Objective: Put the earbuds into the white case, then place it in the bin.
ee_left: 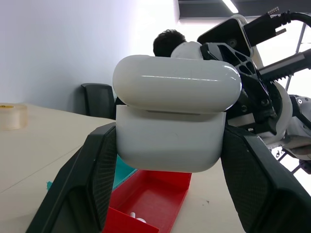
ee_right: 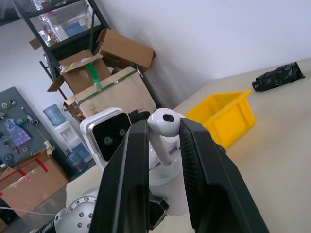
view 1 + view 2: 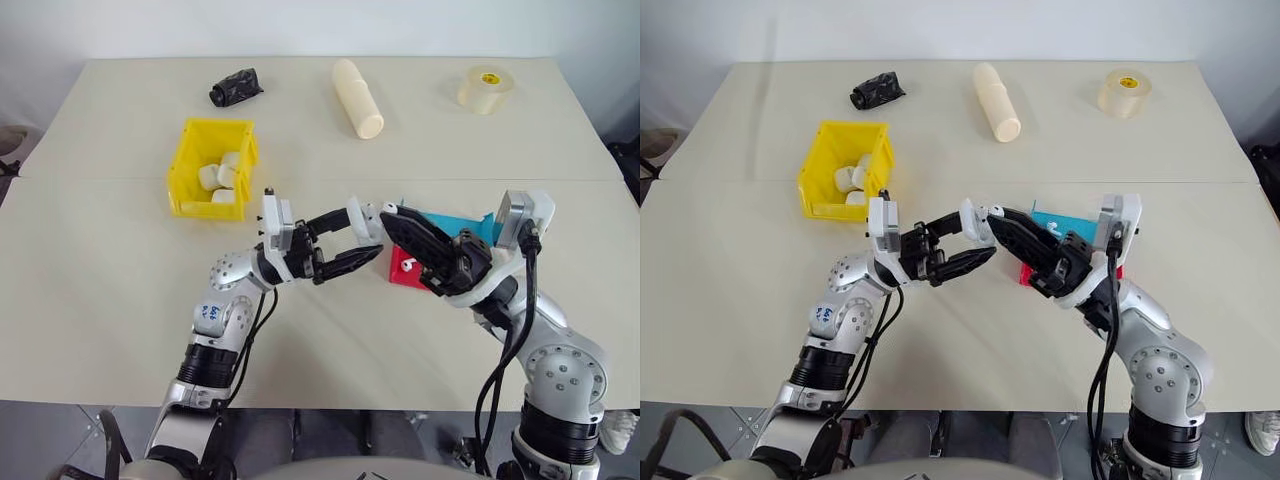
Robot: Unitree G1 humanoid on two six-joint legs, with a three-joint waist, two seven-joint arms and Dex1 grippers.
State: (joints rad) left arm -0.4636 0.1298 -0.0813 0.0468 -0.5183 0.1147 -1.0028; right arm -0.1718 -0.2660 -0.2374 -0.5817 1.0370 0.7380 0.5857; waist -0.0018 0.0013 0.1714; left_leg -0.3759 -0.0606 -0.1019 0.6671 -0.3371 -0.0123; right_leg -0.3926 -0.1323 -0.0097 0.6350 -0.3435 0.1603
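Note:
My left gripper [image 3: 362, 238] is shut on the white case [image 1: 175, 121], holding it above the table by its two sides. The case's lid sits over its base, and I cannot tell whether it is fully closed. My right gripper [image 3: 395, 222] comes in from the right, its tips right at the case's top. It is shut on one white earbud [image 2: 164, 119], pinched by the head with the stem free. That earbud [image 1: 187, 48] peeks over the case's lid. The yellow bin [image 3: 190, 160] stands at the back left and holds several white cases.
A red tray [image 3: 405, 270] and a blue tray [image 3: 462, 226] lie under my right arm. A cream cylinder [image 3: 357, 97], a tape roll [image 3: 486, 88] and a black bag [image 3: 236, 87] sit along the far edge. A person's head [image 1: 167, 41] shows beyond the table.

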